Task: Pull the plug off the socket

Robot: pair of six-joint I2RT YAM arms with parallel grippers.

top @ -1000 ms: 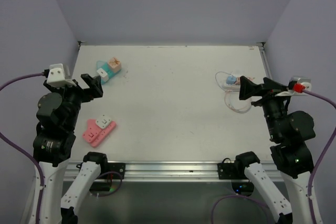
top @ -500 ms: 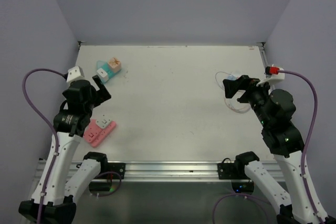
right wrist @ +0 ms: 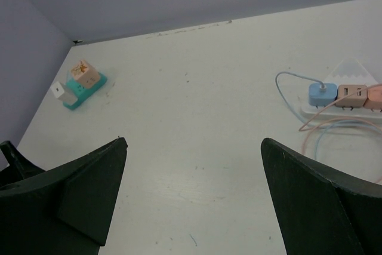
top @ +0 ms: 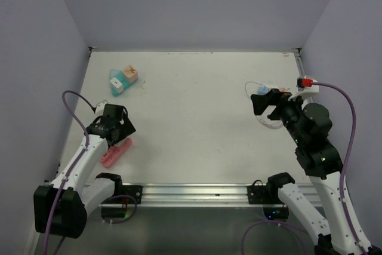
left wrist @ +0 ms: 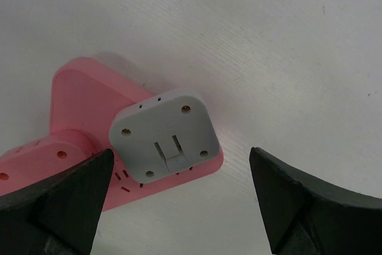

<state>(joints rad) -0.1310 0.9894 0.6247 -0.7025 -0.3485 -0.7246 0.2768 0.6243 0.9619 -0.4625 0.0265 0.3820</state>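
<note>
The left hand (top: 117, 134) hangs low over the white counter (top: 191, 123) at the lower left of the overhead view, its nose pointing down at the pink socket strip (left wrist: 77, 103). In the left wrist view its two dark fingers (left wrist: 57, 198) fill the bottom corners, spread wide. The hand is open and holds nothing.

The square grey-white plug (left wrist: 164, 135) sits pushed into the pink socket strip, near the end of the strip that lies toward the middle of that frame. The plug lies between the two fingers and is apart from both. Its upper face shows four small dots at the corners and a recess in the middle. In the overhead view the plug is hidden under the hand. The long near side of the strip shows there, slanting toward the near edge of the counter.

The right hand (top: 265, 103) is raised at the right side of the overhead view, facing left across the counter. In its own wrist view the fingers (right wrist: 71, 189) stand far apart with only bare counter between them, so it is open and empty as well.

Just beside it, at the right edge, lies a white power strip (right wrist: 340, 107) with a blue plug (right wrist: 322, 94) and pink plugs (right wrist: 352, 94) in it. Thin blue and pink cables (right wrist: 334, 129) loop around it. At the upper left of the counter sits a teal socket block (top: 117, 78) carrying an orange plug (top: 130, 74) and a white plug (top: 117, 87), well apart from both hands.
</note>
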